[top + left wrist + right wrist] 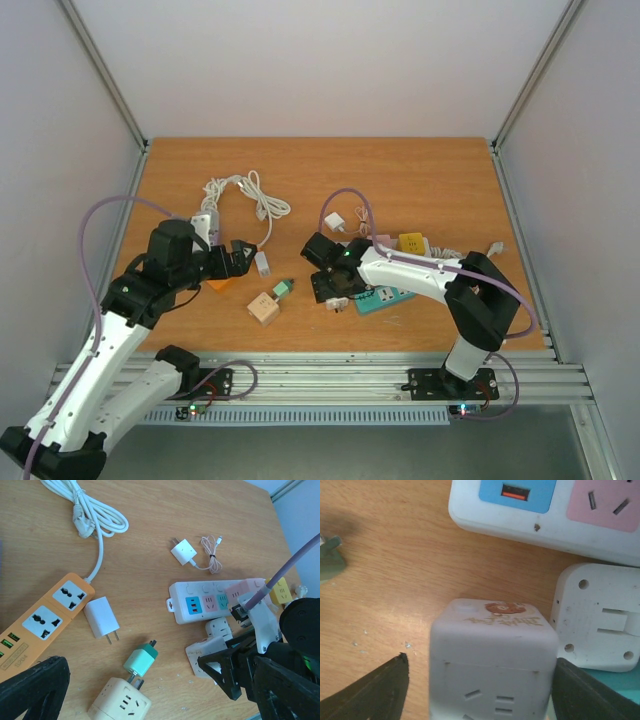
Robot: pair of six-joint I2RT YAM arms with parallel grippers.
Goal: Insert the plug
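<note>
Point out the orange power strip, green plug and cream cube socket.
orange power strip (70, 595), left wrist view, upper socket face.
green plug (141, 660), left wrist view, body.
cream cube socket (122, 702), left wrist view, top face.

A green plug (283, 290) lies beside a beige cube socket (264, 309), between the left gripper (244, 262) and right gripper (335, 289).

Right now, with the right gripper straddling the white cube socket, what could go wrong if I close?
1. The white cube socket sits off-centre in the open right gripper. One finger stands clear of it and the other is close against its side, so closing may shove or twist it.
2. The flat white adapter lies right beside that closer finger and could get nudged or pinched along.
</note>
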